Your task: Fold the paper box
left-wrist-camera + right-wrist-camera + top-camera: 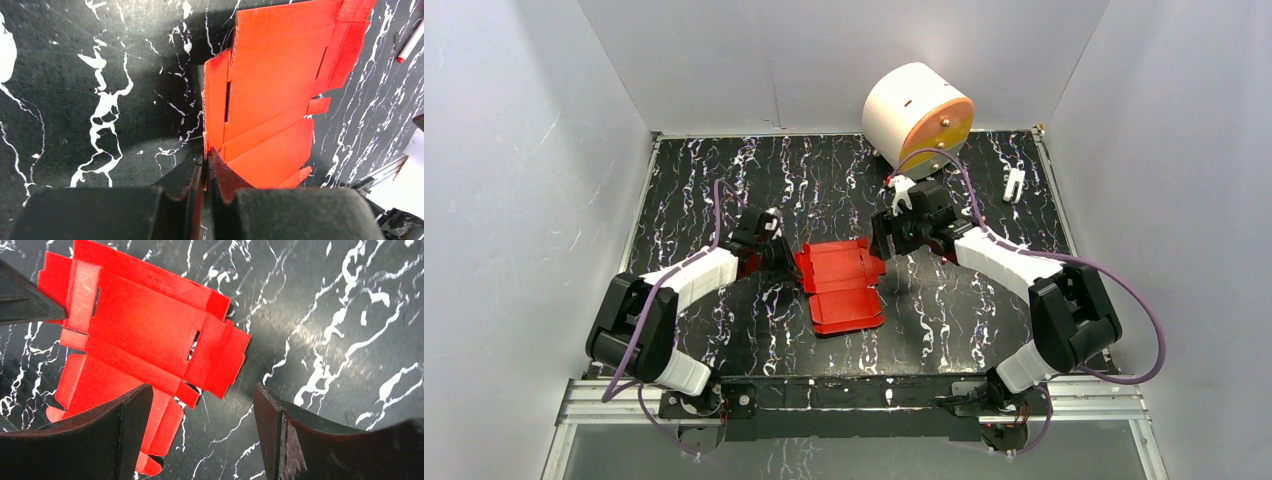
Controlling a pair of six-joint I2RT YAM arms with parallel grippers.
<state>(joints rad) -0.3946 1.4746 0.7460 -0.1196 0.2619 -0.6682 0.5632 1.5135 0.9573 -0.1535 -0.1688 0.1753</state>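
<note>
On the counter (964, 320): pinching box (280, 90) edge with left end effector (205, 156), right end effector (201, 390) open; risks slipping off, given so thin a hold.

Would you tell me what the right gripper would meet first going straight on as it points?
Most likely the near flap of the flat bright red creased card sheet, just ahead of the open right gripper; depth is unclear, so possibly the black marbled tabletop first.

Lab robot cell: white panel walls (824, 60), black marbled table (714, 175), aluminium rail (614, 400).
</note>
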